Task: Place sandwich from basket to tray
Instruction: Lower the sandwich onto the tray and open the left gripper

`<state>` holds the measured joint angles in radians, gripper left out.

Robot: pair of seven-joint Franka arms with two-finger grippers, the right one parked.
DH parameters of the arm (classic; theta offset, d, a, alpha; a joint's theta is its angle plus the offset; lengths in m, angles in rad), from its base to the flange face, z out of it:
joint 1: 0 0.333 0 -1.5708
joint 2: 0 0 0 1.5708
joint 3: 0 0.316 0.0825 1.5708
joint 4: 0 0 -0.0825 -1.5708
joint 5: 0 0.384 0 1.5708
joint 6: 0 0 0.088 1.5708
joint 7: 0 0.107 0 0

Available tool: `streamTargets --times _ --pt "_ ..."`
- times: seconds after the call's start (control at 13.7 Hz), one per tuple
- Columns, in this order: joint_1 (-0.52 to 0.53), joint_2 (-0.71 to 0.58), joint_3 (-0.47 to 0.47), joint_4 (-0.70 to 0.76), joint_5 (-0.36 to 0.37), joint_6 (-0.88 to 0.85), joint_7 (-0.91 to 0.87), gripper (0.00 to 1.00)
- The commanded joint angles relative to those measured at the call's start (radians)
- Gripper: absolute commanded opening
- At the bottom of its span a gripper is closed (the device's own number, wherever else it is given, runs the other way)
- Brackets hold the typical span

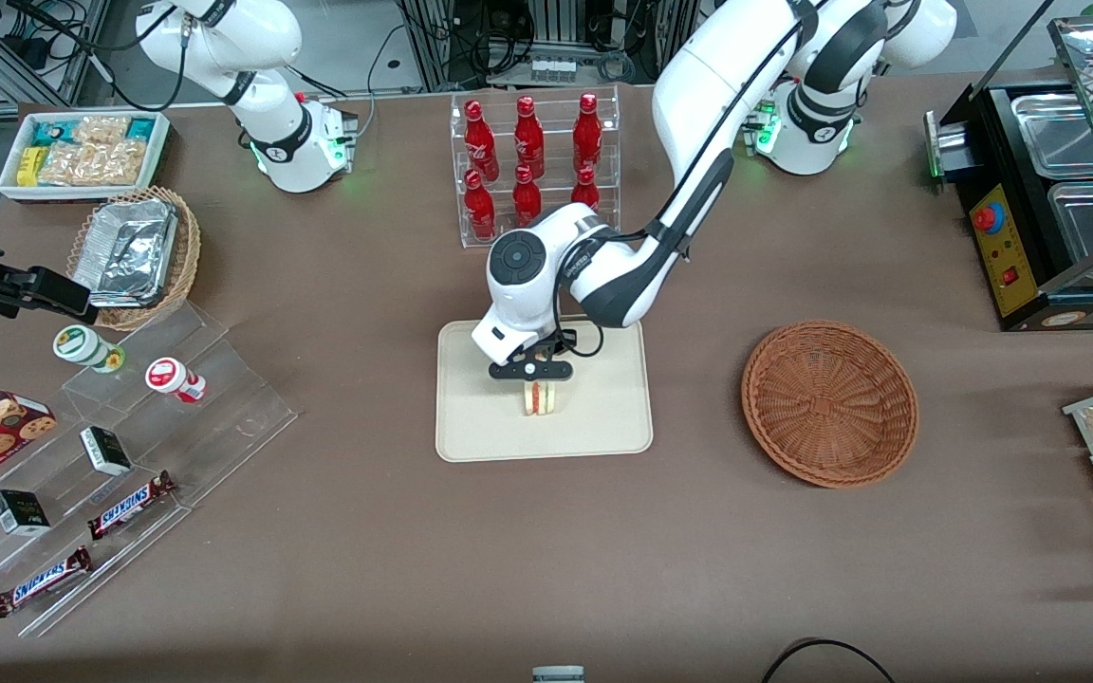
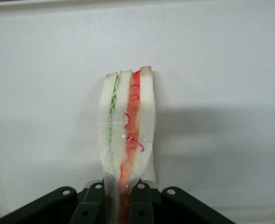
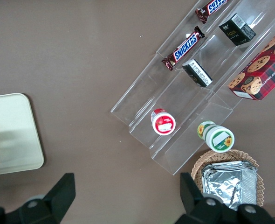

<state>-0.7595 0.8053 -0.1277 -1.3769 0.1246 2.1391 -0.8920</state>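
Note:
The sandwich (image 1: 539, 398) (image 2: 126, 126), a clear-wrapped wedge of white bread with red and green filling, stands on its edge on the cream tray (image 1: 471, 427) (image 2: 221, 60), near its middle. My left gripper (image 1: 538, 378) (image 2: 120, 205) is right above the tray, shut on the sandwich's upper end, one black finger on each side of the bread. The reddish-brown woven basket (image 1: 829, 402) sits on the table beside the tray, toward the working arm's end, with nothing in it.
A clear rack of red bottles (image 1: 532, 161) stands farther from the front camera than the tray. Toward the parked arm's end are acrylic steps with Snickers bars (image 1: 129, 504), yogurt cups (image 1: 175, 378), a tan foil basket (image 1: 137, 254) and a snack bin (image 1: 82, 152). A black food warmer (image 1: 1049, 190) stands at the working arm's end.

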Motion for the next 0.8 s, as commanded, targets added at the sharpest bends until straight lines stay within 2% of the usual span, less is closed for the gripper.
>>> streamTargets --times 0.0,0.07,0.15,0.73 --pt "-0.024 0.029 0.014 0.029 0.039 -0.001 -0.045 0.0" --pt "-0.024 0.029 0.014 0.029 0.038 -0.001 -0.053 0.61" --pt "-0.023 0.025 0.014 0.03 0.036 -0.001 -0.053 0.99" --pt "0.032 -0.118 0.019 0.033 0.001 -0.018 -0.062 1.0"
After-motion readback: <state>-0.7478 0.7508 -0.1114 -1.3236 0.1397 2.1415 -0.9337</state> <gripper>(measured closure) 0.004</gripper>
